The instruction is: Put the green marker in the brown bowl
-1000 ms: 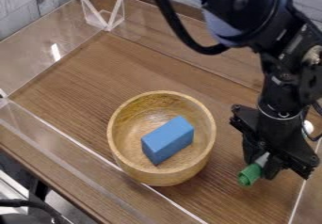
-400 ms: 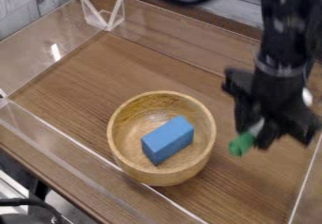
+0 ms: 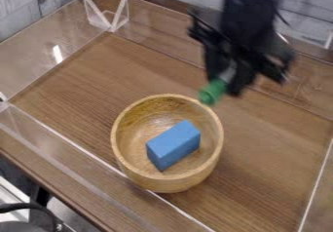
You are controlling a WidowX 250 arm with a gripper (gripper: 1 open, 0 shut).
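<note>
My gripper (image 3: 229, 78) hangs in the air, pointing down, above the far right rim of the brown bowl (image 3: 134, 117). It is shut on the green marker (image 3: 212, 91), whose green cap sticks out below the fingers toward the lower left; the rest of the barrel is hidden between the fingers. The marker hangs clear of the table. The round light-brown bowl stands on the wooden table with a blue rectangular block (image 3: 173, 143) lying inside it.
Clear plastic walls (image 3: 53, 43) fence the wooden table (image 3: 124, 70) on the left, back and front. A small clear stand (image 3: 107, 14) sits at the back left.
The gripper has lifted the marker off the table at the bowl's right side and carried it up and to the left, over the bowl's far rim. The bowl and block have not moved.
</note>
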